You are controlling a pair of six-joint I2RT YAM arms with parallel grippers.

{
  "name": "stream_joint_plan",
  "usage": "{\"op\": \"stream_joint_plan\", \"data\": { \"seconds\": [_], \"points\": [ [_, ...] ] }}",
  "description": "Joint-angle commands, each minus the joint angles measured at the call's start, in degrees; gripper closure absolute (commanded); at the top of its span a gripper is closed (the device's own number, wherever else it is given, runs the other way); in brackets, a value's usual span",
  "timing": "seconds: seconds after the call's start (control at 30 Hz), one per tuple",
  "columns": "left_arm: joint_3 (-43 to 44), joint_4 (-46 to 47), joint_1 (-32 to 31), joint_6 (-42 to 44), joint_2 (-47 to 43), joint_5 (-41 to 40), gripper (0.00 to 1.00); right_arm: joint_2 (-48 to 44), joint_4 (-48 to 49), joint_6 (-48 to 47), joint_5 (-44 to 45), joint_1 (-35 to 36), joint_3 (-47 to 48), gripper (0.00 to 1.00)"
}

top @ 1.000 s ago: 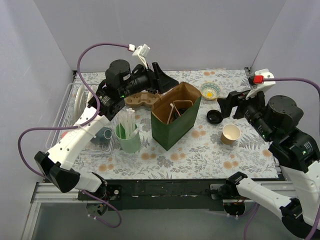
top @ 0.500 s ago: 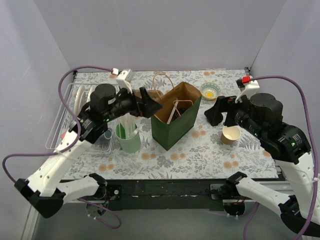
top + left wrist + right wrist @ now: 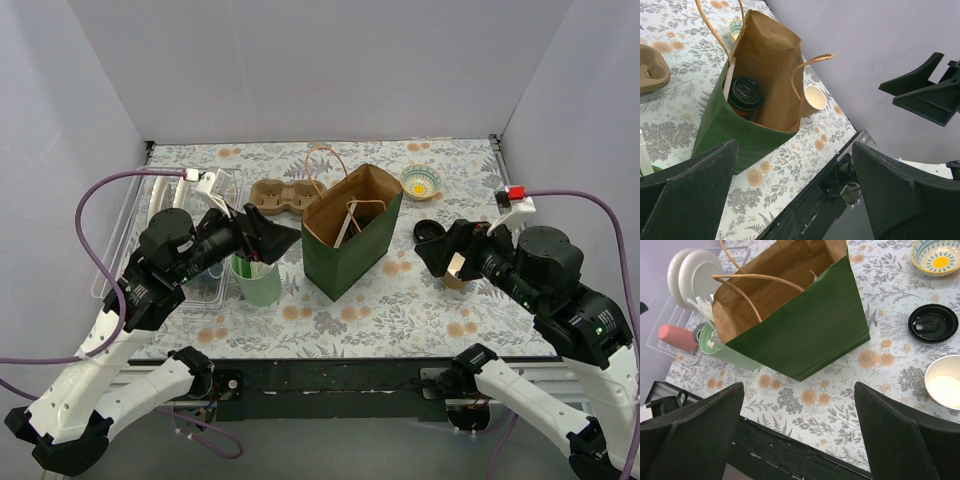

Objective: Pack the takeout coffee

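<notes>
Left wrist: black-lidded brown kraft-paper cup (image 3: 745,93) is sitting inside green paper bag (image 3: 735,142); left gripper (image 3: 795,148) and right gripper (image 3: 799,386) are gaping wide, empty.

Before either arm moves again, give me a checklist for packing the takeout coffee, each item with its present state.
1. Takeout coffee inside the green bag, lid on: ok.
2. Coffee sitting flat on the bag's bottom: cannot tell, its base is hidden.
3. Bag upright on the table: ok.
4. Left claw open, holding nothing: ok.
5. Right claw open, holding nothing: ok.
6. Lidless cup upright, apart from the bag: ok.
</notes>
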Motion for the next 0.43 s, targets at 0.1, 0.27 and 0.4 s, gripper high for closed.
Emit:
{"op": "stream_joint_plan", "data": {
  "seconds": [0.1,0.27,0.4],
  "points": [
    [-1.2,0.5,-0.1,-1.4,-1.8,-0.1,0.02,-3.1,5.2,0.4,1.1,-0.2,-0.6,0.01],
    [-2.4,2.2,-0.1,-2.0,-3.3,-0.7,0.02,-3.5,5.9,-1.1,0.8,-0.3,0.0,0.01],
    [-3.0,2.7,-0.1,-2.4,-3.5,-1.0,0.02,-2.5,4.2,-2.0,1.0,-0.2,1.8,0.01]
  ]
}}
